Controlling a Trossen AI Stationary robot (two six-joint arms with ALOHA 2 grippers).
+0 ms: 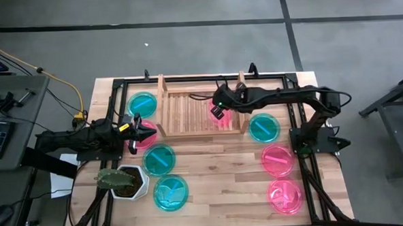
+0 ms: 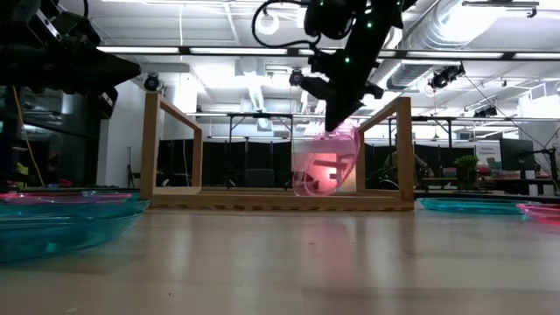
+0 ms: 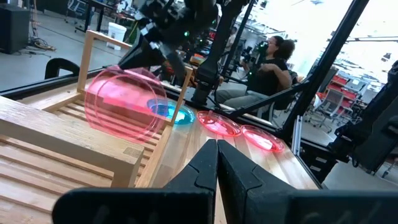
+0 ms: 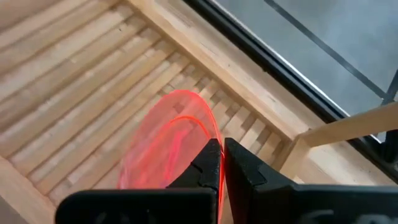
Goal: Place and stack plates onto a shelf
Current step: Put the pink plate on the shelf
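The wooden shelf (image 1: 184, 107) stands at the table's far middle. My right gripper (image 1: 218, 112) reaches into its right part and is shut on a pink plate (image 2: 328, 166), which stands almost on edge; the plate also shows in the right wrist view (image 4: 165, 146). My left gripper (image 1: 146, 134) is shut and empty, raised above the table just left of the shelf, over another pink plate (image 1: 147, 123) that lies flat on the table. The left wrist view shows its fingers (image 3: 217, 158) closed together. My right gripper pinches the pink plate's upper rim (image 4: 208, 138) between its two fingers. The fingers come from above, slanting down. The plate is steeply tilted, hanging below the fingers, with its lower rim (image 2: 306, 191) on the shelf's slats.
Teal plates lie flat at the far left (image 1: 143, 102), left of centre (image 1: 158, 158), near the front (image 1: 171, 193) and right of the shelf (image 1: 264, 127). Two pink plates (image 1: 277, 159) (image 1: 285, 194) lie at the right. A white plant pot (image 1: 126, 181) stands front left. A person sits beyond the table (image 3: 273, 56).
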